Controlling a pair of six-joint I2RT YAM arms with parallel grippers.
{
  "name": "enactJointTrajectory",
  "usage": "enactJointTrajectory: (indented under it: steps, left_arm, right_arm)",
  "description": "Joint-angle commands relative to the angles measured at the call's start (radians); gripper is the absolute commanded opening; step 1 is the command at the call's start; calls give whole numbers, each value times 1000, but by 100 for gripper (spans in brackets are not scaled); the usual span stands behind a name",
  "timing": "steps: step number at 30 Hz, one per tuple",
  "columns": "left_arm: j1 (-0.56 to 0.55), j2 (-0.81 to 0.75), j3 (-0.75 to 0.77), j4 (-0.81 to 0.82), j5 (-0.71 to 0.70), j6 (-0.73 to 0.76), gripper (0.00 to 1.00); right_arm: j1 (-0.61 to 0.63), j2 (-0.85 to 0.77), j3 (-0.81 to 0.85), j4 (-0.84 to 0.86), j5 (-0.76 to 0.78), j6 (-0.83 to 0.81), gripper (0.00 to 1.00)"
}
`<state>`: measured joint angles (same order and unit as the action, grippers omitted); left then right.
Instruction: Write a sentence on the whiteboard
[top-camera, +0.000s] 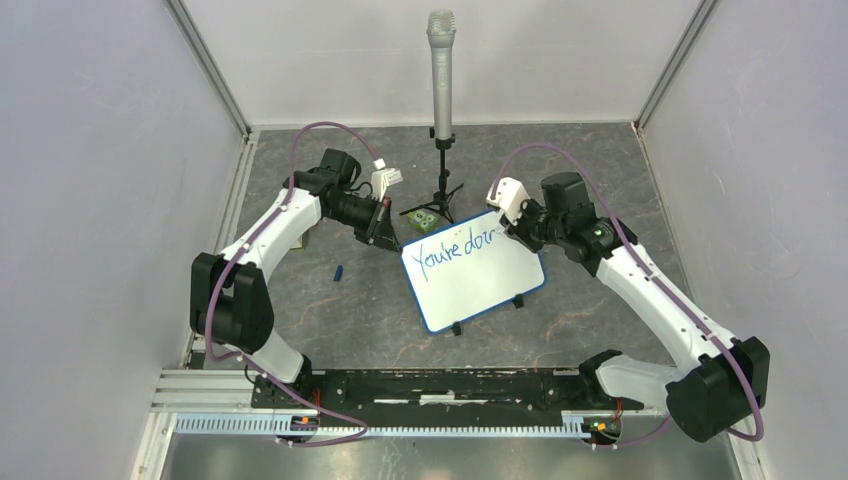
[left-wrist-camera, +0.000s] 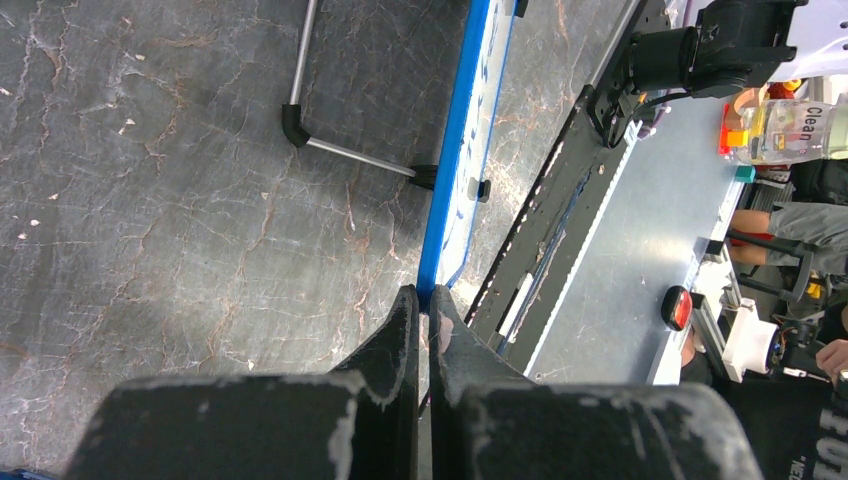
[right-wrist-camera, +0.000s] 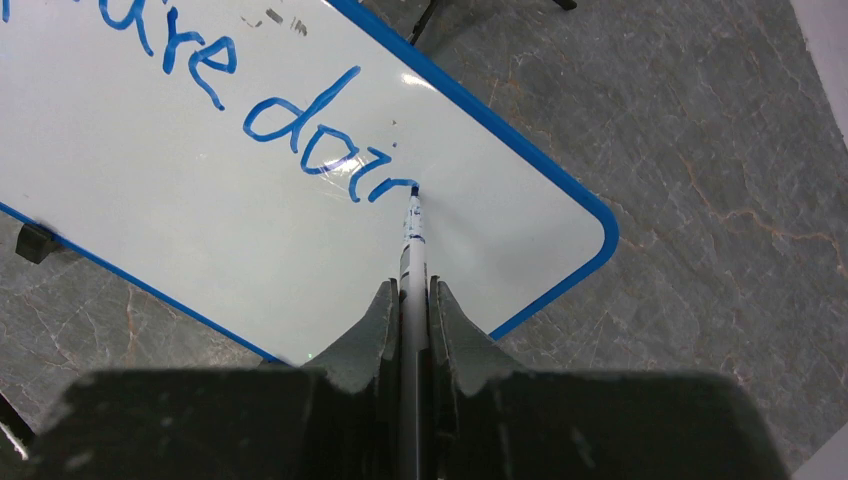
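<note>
The whiteboard (top-camera: 480, 290) lies tilted at the table's middle. The sentence (top-camera: 455, 247) in blue marker reads "You're doin" on one line. My left gripper (top-camera: 392, 236) is shut on the board's upper left corner. In the left wrist view, my left gripper's (left-wrist-camera: 427, 298) fingers pinch the whiteboard's blue edge (left-wrist-camera: 455, 150). My right gripper (right-wrist-camera: 412, 292) is shut on a marker (right-wrist-camera: 412, 235), whose tip touches the whiteboard (right-wrist-camera: 200, 230) at the end of the sentence (right-wrist-camera: 300, 130). From above, my right gripper (top-camera: 512, 226) sits over the board's upper right corner.
A microphone (top-camera: 441, 60) on a black tripod stand stands just behind the board; one tripod leg (left-wrist-camera: 340, 150) lies close to the board's edge. A small blue cap (top-camera: 338, 272) lies left of the board. A green packet (top-camera: 424, 217) sits by the tripod. Walls enclose three sides.
</note>
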<state>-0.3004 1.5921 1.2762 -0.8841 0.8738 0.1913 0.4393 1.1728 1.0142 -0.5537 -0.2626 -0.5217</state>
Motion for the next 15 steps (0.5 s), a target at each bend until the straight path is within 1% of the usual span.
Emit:
enactJointTrajectory:
  steps: [1, 8, 15]
  left_arm:
    - [0, -18, -1, -7, 13, 52, 3]
    - [0, -14, -1, -8, 14, 55, 2]
    - [0, -14, -3, -7, 16, 56, 2]
  right_arm:
    - [-9, -27, -30, 5, -5, -10, 0]
    - [-8, -37, -42, -10, -15, -12, 0]
    - [-9, -35, -19, -11, -6, -9, 0]
